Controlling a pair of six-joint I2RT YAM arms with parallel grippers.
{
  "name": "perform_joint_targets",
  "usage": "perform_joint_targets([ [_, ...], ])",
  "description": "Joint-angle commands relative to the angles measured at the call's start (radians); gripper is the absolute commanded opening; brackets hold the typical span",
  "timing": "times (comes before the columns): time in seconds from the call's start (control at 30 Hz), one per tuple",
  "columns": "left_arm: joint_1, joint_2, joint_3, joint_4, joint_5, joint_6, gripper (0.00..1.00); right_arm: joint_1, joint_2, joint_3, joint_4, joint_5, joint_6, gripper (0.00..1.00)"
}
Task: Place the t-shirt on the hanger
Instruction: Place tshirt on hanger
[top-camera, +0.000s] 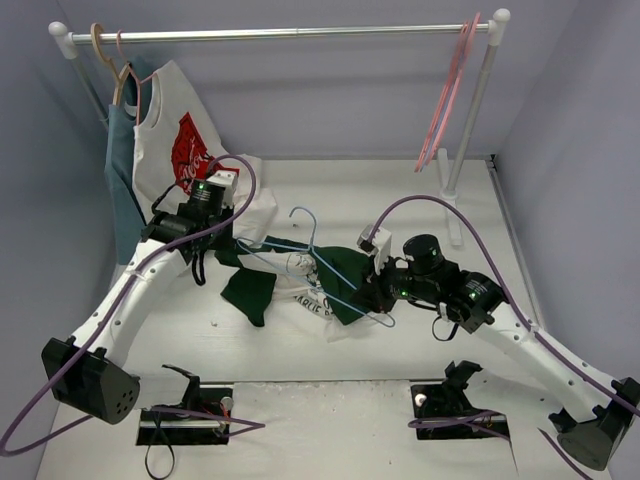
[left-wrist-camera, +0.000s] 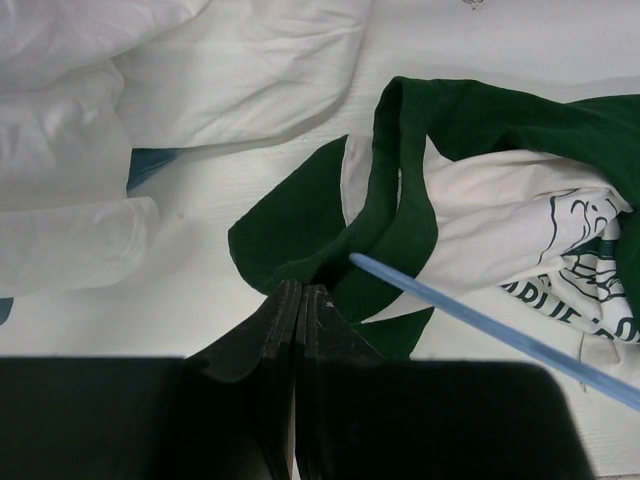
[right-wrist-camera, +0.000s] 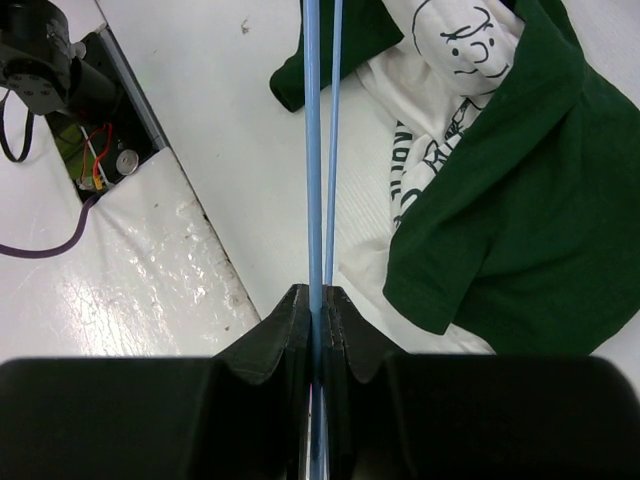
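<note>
The white-bodied raglan t-shirt with dark green sleeves and collar (top-camera: 310, 298) lies crumpled in the middle of the white table (top-camera: 330, 190), bunched rather than spread. In the top view its heap stretches from centre-left to centre-right. One green sleeve spills toward the lower left, and another green fold sits at the right end. In the right wrist view the black cartoon boy's face (right-wrist-camera: 465, 35) looks up from the white chest, with black lettering creased below it.

Across the heap lies the thin light blue wire hanger (top-camera: 330, 265). Its long axis slants from centre-left down to the lower right, and its hook curls toward the top of the frame.

The left gripper (left-wrist-camera: 297, 292) has its fingers pressed together on a green edge of the shirt, with the blue wire passing just beside it. The right gripper (right-wrist-camera: 318, 295) is pinching the hanger wire, and two blue strands run straight up the frame from its tips.

Further out, a white shirt with a red graphic (top-camera: 180, 140) and a blue-grey garment (top-camera: 122, 180) hang at the upper left of a silver rail (top-camera: 280, 35). Pink hangers (top-camera: 450, 90) dangle at the upper right.
</note>
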Motion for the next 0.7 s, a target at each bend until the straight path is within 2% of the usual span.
perform_joint_targets([
  [0.0, 0.011, 0.0, 0.061, 0.026, -0.004, -0.016, 0.0, 0.024, 0.014, 0.003, 0.091, -0.015, -0.01, 0.0],
  [0.23, 0.019, 0.017, 0.07, 0.017, -0.017, -0.014, 0.0, 0.084, 0.035, 0.01, 0.099, 0.015, -0.009, 0.0],
  [0.47, 0.02, -0.019, 0.035, 0.066, 0.111, 0.035, 0.0, 0.109, 0.065, -0.001, 0.137, 0.014, -0.019, 0.0],
  [0.67, 0.02, -0.078, -0.007, 0.101, 0.154, 0.09, 0.0, 0.113, 0.078, -0.018, 0.176, -0.048, -0.029, 0.0],
])
